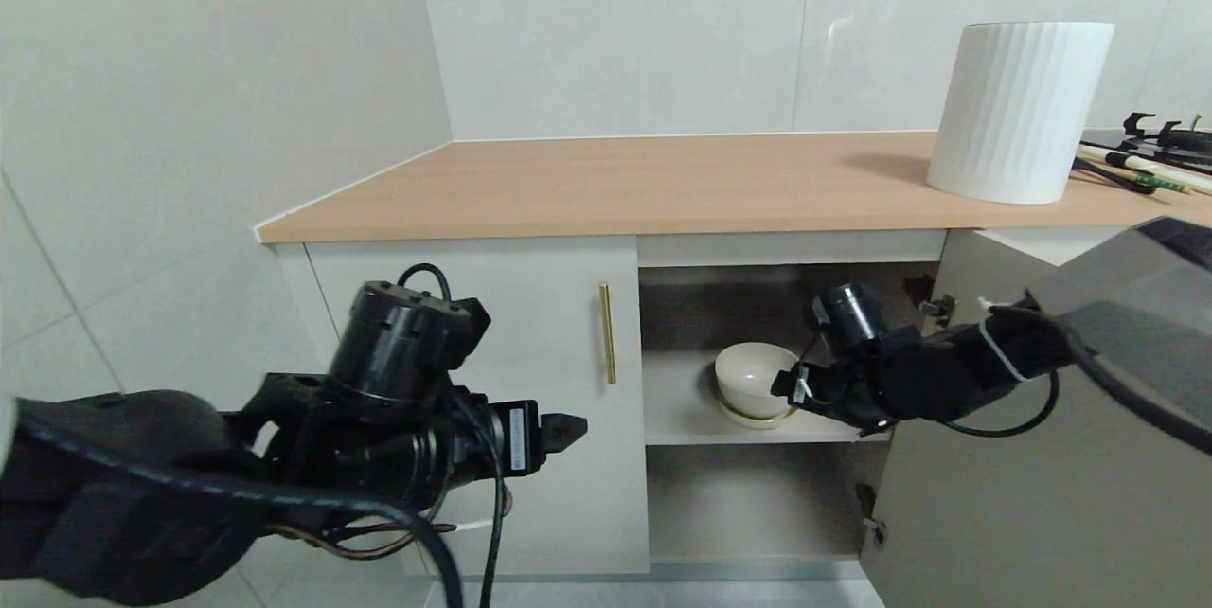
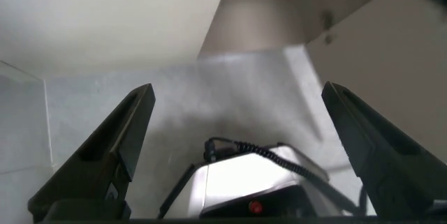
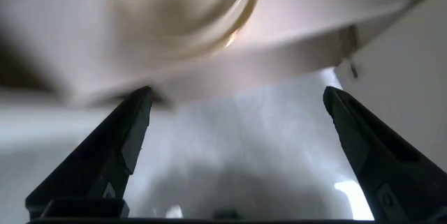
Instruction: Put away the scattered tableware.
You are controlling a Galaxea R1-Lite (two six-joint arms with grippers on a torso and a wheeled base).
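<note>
A cream bowl (image 1: 746, 373) rests on a small plate (image 1: 755, 417) on the middle shelf (image 1: 677, 414) of the open cabinet. In the right wrist view the bowl (image 3: 183, 6) sits just beyond the shelf's front edge. My right gripper (image 1: 788, 386) hovers at the bowl's right side, in front of the shelf; its jaws (image 3: 237, 95) are open with nothing between them. Further left and lower, my left gripper (image 1: 568, 431) hangs in front of the closed cabinet door (image 1: 492, 343). It (image 2: 239, 88) is open too, with the floor under it.
The cabinet's right door (image 1: 994, 494) stands swung open beside my right arm. The left door carries a gold handle (image 1: 608, 333). On the wooden countertop (image 1: 615, 182) stand a white ribbed cylinder (image 1: 1018, 111) and some utensils (image 1: 1150, 163) at the far right. A lower shelf (image 1: 748, 504) is bare.
</note>
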